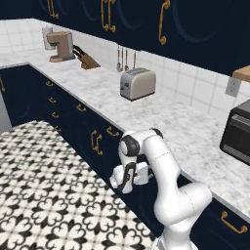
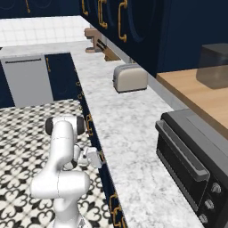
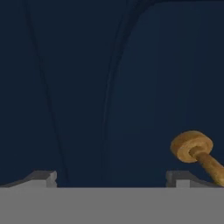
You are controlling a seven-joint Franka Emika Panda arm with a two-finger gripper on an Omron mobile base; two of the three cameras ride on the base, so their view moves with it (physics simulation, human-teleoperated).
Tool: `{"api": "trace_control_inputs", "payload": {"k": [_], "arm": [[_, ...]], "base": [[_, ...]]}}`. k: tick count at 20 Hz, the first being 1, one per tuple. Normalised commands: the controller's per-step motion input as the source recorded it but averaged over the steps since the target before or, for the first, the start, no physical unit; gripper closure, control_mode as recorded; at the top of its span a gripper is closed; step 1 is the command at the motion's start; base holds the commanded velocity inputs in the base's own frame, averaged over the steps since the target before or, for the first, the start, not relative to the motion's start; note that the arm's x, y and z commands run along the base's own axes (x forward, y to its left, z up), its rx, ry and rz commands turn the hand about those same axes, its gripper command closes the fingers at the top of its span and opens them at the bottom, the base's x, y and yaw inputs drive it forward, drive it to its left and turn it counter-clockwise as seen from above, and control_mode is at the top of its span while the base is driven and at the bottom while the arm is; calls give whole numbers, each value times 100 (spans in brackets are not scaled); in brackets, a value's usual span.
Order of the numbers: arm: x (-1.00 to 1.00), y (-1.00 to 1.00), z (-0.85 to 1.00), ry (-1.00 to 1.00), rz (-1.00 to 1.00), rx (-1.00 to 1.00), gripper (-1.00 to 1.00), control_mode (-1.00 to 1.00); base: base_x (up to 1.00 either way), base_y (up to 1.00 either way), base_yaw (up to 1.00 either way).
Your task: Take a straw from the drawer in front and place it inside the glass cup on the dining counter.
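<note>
- Floor (image 1: 44,185): black-and-white patterned tile, left portion of both base views.
- Far left, left base view: coffee machine (image 1: 60,45) on the marble worktop (image 1: 161,119), knife block (image 1: 87,59) just beside it to the right. White tiled wall behind.
- Worktop runs diagonally toward the lower right over navy cabinet fronts (image 1: 73,117) with brass handles (several narrow drawers stacked below the counter edge).
- Utensils (image 1: 122,59) hang on the tile wall above the toaster (image 1: 137,83), which stands on the marble, well apart from the coffee machine.
- Navy upper cabinets (image 1: 195,29) with curved brass handles along the top.
- Right edge, left base view: dark oven-like appliance (image 1: 238,133) on the worktop. In the right base view it sits under a wooden shelf (image 2: 200,95).
- Right base view, left side: grey panel (image 2: 27,80) set among the navy fronts (dishwasher front, likely).
- Arm folded low in front of the cabinets; gripper (image 1: 128,179) points at the navy front below the counter edge.
- Hand view: the two fingertips (image 3: 41,178) stand spread wide, nothing between them, touching nothing.
- Hand view, right: brass handle (image 3: 197,151) on a navy front, the drawer (image 3: 175,78), close ahead; handle lies just above the right-hand tip (contact cannot be told).
- Drawer front looks shut; the straw cannot be seen from here.
</note>
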Motion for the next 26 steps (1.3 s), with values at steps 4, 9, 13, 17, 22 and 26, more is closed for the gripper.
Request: {"api": "trace_control_inputs", "payload": {"k": [4, 9, 13, 17, 22, 26], "arm": [[-14, 10, 8, -16, 11, 0, -100, -100], [-3, 32, 48, -8, 16, 5, -100, -100], [-3, 15, 63, 0, 15, 6, -100, -100], [-11, -9, 31, 4, 11, 3, -100, -100], [-8, -26, -1, 19, 6, 4, -100, -100], [-1, -2, -8, 18, 1, 3, -100, -100]], "base": [[0, 0, 0], [0, 0, 0], [0, 0, 0], [0, 0, 0], [0, 0, 0], [0, 0, 0]]}}
